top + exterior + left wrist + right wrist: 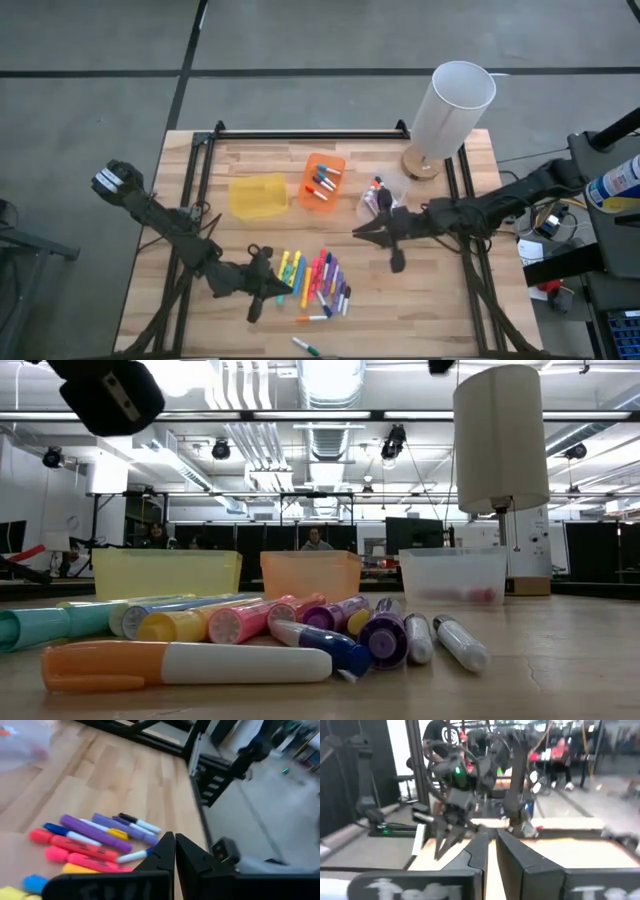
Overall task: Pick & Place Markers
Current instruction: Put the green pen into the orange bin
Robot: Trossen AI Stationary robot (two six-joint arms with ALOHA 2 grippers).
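Note:
Several markers point(316, 283) in many colours lie in a loose pile on the wooden table, near its front middle; they fill the foreground of the low view point(300, 625). An orange-and-white marker point(312, 318) and a green one point(305, 347) lie apart, nearer the front edge. My left gripper point(286, 288) hovers shut at the pile's left edge, above the yellow markers; the left wrist view shows its closed fingertips point(174, 842) with the pile point(90, 840) beyond. My right gripper point(360, 233) is nearly shut, level above the table, right of the pile.
At the back stand a yellow bin point(257, 196), an orange bin point(322, 183) and a clear bin point(381, 199), the last two with markers inside. A white-shaded lamp point(450, 110) stands at the back right. Black frame rails run along the table's sides.

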